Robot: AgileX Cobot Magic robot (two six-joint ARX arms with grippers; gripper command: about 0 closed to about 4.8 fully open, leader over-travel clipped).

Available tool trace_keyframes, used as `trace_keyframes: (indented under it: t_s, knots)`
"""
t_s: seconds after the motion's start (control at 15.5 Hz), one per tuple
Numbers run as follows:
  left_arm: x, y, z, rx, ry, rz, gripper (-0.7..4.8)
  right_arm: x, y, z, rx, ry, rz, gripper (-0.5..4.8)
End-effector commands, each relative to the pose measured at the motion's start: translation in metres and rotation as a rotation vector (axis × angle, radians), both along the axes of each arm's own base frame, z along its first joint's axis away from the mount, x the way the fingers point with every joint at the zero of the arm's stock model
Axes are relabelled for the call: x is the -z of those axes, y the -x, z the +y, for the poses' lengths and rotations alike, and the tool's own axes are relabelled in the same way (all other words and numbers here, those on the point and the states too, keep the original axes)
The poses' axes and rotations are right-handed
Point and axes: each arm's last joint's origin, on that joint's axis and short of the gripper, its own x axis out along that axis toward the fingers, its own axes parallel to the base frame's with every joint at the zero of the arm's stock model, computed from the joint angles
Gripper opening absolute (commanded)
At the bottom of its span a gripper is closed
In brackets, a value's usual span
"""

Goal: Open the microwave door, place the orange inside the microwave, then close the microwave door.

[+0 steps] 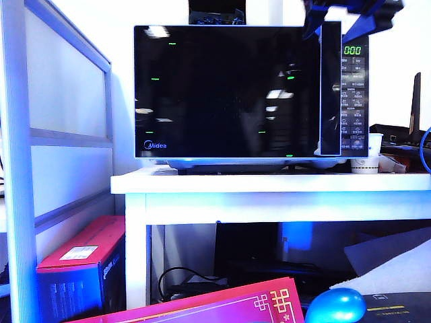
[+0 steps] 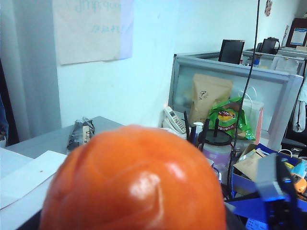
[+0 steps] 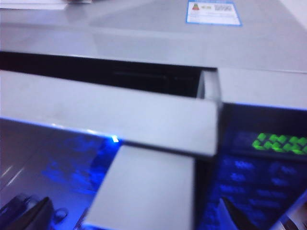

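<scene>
The microwave stands on the white worktop, facing the exterior camera, its long axis running left to right. In the right wrist view the microwave door has swung a little off the body at its handle side — a dark gap shows along the top behind its edge, next to the green display. So opening is underway but far from finished, as I judge it: the door must swing much wider before anything goes in.

The right claw sits just above the door's handle edge at the upper right of the microwave. Its dark fingertips stand well apart, grasping nothing.

The orange fills the near part of the left wrist view, right at the left claw. The fingers themselves are hidden, so I cannot tell from the pictures whether the fruit is truly grasped. It appears nowhere in the exterior view. Being round, it has no clear long axis.

Placing it inside and closing the door both remain.
</scene>
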Motion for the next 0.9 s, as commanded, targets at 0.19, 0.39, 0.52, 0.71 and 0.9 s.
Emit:
trace_keyframes:
  t_s: [0.19,0.39,0.52,0.71,0.9]
  knots:
    - [-0.004,0.003,0.001,0.004,0.004,-0.018,3.72,-0.006,-0.001,0.006,-0.192,-0.057,-0.057,4.79]
    - [-0.004,0.003,0.001,0.004,0.003,-0.014,3.72,-0.009,0.004,0.008,-0.283,-0.076,-0.053,4.79]
    - [-0.004,0.003,0.001,0.004,0.002,-0.013,3.72,-0.023,0.019,0.005,-0.293,-0.079,-0.064,4.79]
    - [-0.004,0.003,0.001,0.004,0.001,-0.010,3.72,-0.048,0.048,0.000,-0.306,-0.084,-0.123,4.79]
    - [-0.004,0.003,0.001,0.004,0.001,-0.011,3.72,-0.075,0.079,-0.011,-0.175,-0.054,-0.226,4.79]
